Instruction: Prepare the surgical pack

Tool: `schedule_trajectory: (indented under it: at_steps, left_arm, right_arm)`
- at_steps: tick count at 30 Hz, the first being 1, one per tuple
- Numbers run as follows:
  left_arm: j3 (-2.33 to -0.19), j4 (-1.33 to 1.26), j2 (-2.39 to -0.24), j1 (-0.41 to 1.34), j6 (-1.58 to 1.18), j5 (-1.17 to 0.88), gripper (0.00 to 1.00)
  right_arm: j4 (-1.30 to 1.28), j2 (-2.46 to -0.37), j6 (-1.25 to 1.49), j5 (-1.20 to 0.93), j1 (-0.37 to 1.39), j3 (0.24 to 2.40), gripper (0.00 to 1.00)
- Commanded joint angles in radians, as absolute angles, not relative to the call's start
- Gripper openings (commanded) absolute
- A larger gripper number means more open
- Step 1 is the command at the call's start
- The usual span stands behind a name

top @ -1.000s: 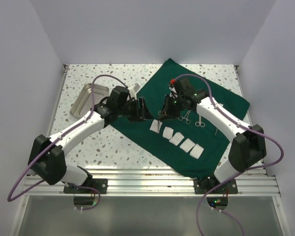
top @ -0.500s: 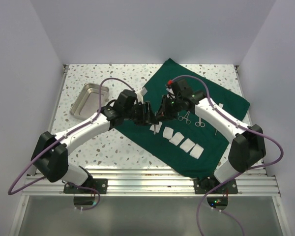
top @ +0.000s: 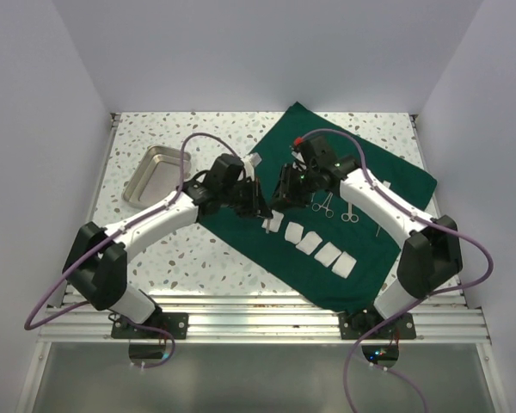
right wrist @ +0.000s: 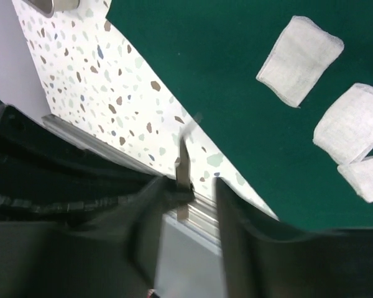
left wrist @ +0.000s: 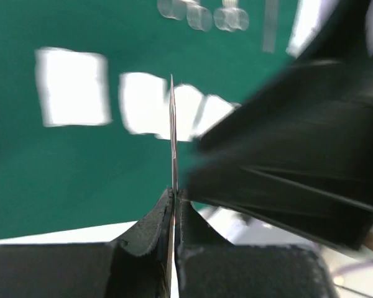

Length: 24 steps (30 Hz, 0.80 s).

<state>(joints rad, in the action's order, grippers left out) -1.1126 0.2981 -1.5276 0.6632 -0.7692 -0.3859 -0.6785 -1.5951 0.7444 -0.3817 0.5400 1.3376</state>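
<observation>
As left gripper [left wrist: 173, 202] clamps thin metal instrument [left wrist: 172, 124] | right gripper [right wrist: 186, 184] fingers apart | risk: narrow pinch slips, instrument drops onto green drape [left wrist: 81, 186]

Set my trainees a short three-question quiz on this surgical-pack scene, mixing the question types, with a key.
1. True or false: the metal tray lies on the green drape.
2. The left gripper is: A open; B shut on a thin metal instrument; C shut on gauze.
3. What do the gauze squares lie on?
Key: 1 false, it sits on the bare table, left of the drape; 2 B; 3 the green drape.
</observation>
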Motion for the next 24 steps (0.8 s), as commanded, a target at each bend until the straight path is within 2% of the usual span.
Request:
schedule_trajectory:
  at_steps: [1, 4, 7, 12, 19, 24]
  left_arm:
    - [-1.189, 0.435, -1.548, 0.579, -0.661, -0.226, 0.00]
    - [-1.259, 0.613, -1.554, 0.473, -0.536, -0.026, 0.00]
    - [-1.305, 0.683, -1.574, 0.388, -0.335, 0.182, 0.00]
    - [-1.321, 0.600, -1.650, 0.298, -0.077, 0.427, 0.00]
    - [-1.463, 0.606, -1.862, 0.117, 0.067, 0.495, 0.00]
    - [-1.532, 0.600, -1.939, 0.029, 0.100, 0.378, 0.00]
  right_arm:
    - [-0.777, -1.618, 0.671, -0.348, 0.519, 1.455, 0.49]
    - [-0.896, -1.632, 0.580, -0.278, 0.437, 1.509, 0.62]
    - [-0.920, -1.612, 0.532, -0.259, 0.364, 1.479, 0.62]
    - [-0.922, -1.624, 0.502, -0.259, 0.345, 1.434, 0.62]
    - [-0.934, -1.681, 0.468, -0.261, 0.344, 1.445, 0.62]
    - [-0.922, -1.716, 0.474, -0.275, 0.304, 1.456, 0.62]
